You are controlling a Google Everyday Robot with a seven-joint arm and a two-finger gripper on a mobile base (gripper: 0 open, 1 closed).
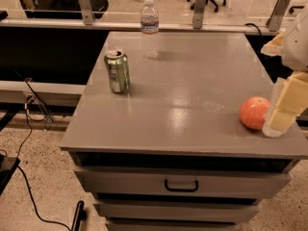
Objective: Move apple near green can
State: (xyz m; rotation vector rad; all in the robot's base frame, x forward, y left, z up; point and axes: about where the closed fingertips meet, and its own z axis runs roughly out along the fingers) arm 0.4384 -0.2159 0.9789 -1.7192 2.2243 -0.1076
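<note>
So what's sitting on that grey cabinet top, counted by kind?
apple: 1
green can: 1
water bottle: 1
Total: 3
The end effector is just to the right of the apple, at the cabinet's right edge.

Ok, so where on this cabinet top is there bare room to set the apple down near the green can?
The widest bare stretch of the cabinet top lies between the green can and the apple. In front of the can is bare too. Crowded only at the right edge, where the gripper sits beside the apple.
</note>
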